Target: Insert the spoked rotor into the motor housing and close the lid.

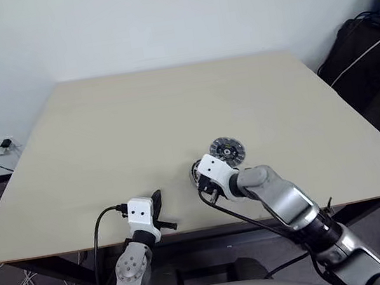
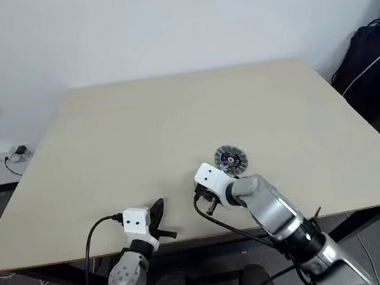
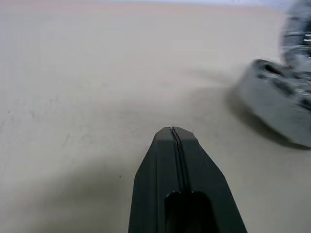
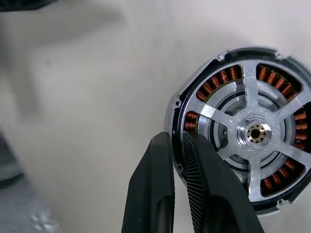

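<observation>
A wall socket (image 1: 4, 144) with a plug and loose cables sits low on the far left wall. The beige table (image 1: 172, 116) is bare across its far half. At its near edge the left gripper (image 1: 158, 205) rests with fingers pressed together, pointing away. Right of it, the right gripper (image 4: 176, 145) angles down, its fingers pinching the rim of the motor housing (image 4: 194, 104), where the spoked rotor (image 4: 256, 133) lies flat, hub up, copper windings showing between spokes. Just beyond lies the lid (image 1: 227, 151), ribbed face up. A black bag (image 1: 365, 54) stands far right
</observation>
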